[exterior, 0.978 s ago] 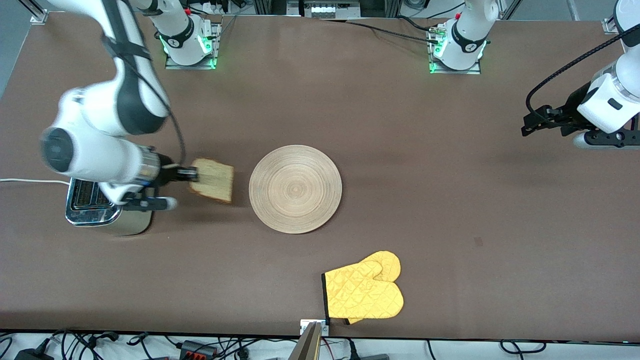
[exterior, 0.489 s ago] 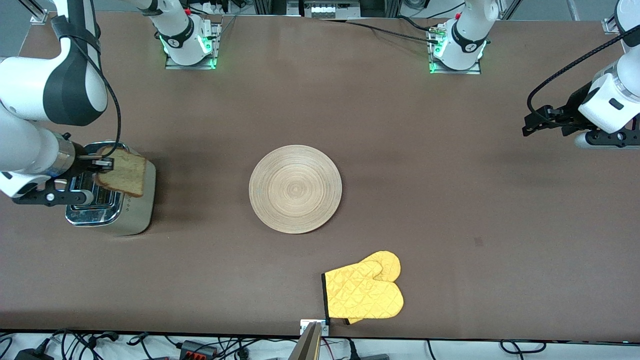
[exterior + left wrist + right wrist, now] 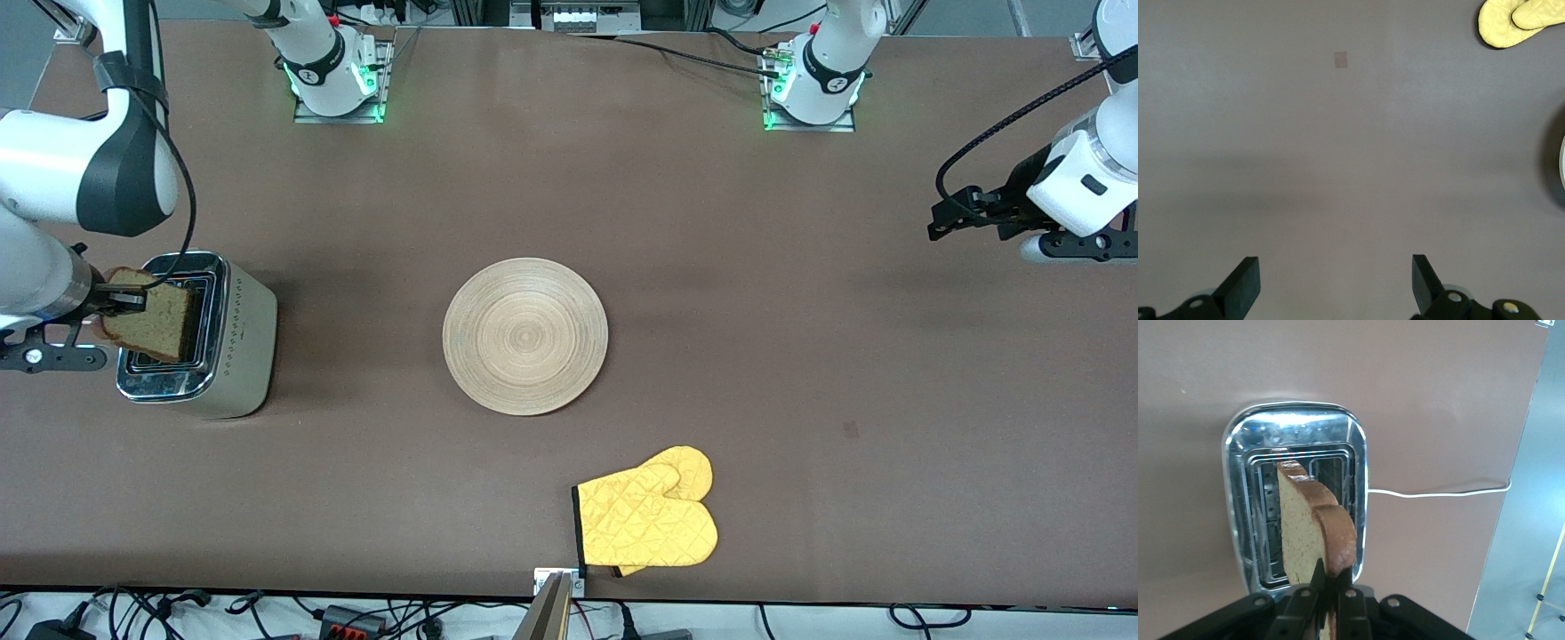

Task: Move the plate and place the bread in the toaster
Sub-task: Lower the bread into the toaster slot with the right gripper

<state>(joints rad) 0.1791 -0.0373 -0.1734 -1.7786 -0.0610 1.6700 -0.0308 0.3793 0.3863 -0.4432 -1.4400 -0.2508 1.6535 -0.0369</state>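
Brown tabletop (image 3: 800,356) fills the scene. Pinched on the bread (image 3: 147,322), the right gripper (image 3: 120,298) holds the slice on edge over the toaster (image 3: 200,342), above its 2 slots. Toward the left arm's end, the waiting left gripper (image 3: 1335,287) hangs over bare table, fingers spread wide. Mid-table lies the bamboo plate (image 3: 524,336); a yellow oven mitt (image 3: 647,517) sits nearer the front camera.

Brown bread (image 3: 151,322); chrome toaster (image 3: 236,351); quilted yellow mitt (image 3: 647,520).
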